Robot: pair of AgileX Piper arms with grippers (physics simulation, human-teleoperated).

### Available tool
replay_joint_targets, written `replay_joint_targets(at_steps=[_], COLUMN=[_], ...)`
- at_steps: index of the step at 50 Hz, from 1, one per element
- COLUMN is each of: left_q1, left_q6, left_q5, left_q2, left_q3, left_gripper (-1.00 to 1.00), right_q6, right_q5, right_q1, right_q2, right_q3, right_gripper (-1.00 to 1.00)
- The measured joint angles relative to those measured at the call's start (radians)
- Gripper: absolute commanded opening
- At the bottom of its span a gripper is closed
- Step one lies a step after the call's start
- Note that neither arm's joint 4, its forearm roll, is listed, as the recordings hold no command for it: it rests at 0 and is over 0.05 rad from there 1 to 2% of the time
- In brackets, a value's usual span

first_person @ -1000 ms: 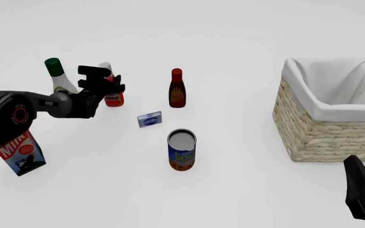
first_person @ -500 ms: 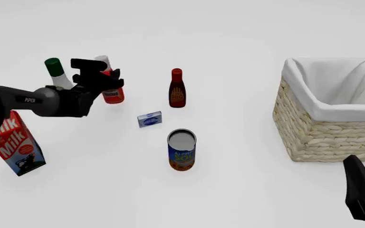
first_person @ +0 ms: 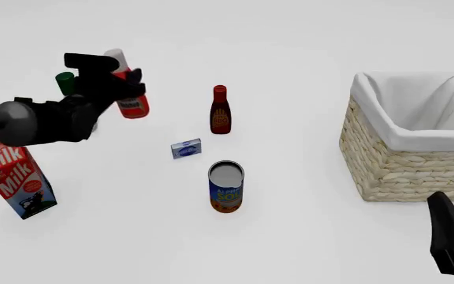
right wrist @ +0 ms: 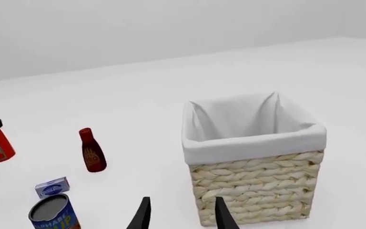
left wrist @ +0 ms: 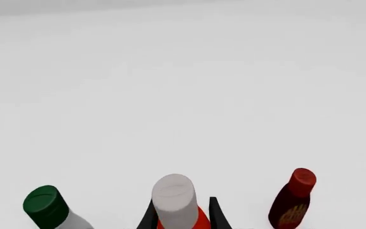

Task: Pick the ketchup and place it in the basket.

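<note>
Left pincer [first_person: 123,83] pinches the ketchup [first_person: 130,102], apparently lifted; right pincer [right wrist: 181,214] spread, empty

Two matte black arms, plain and smooth-skinned.

The left arm [first_person: 33,123] is a rounded dark-grey tube bearing small white lettering near its near end, ending in an angular black left gripper [first_person: 104,77]. The right gripper [right wrist: 179,214] shows two thin, pointed black fingers [right wrist: 142,217].
</note>
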Motion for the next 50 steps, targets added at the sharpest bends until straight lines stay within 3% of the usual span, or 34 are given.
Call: replay_joint_targets(at_steps=[28,50], left_q1=[-0.059,-0.182], left_q6=[0.018,0.05], left_q5=[0.117,0.289], left_q2=[-0.315,-0.584], left_q3=[0.17,0.292], left_gripper=[-1.0,-1.0], right_q6=[-0.014,-0.026], right_q5=[0.018,-0.021], right_q1=[-0.003,0.055], right_q2=[0.012,0.233], right_q3=[-0.024,-0.192], right_gripper=[1.0,1.0])
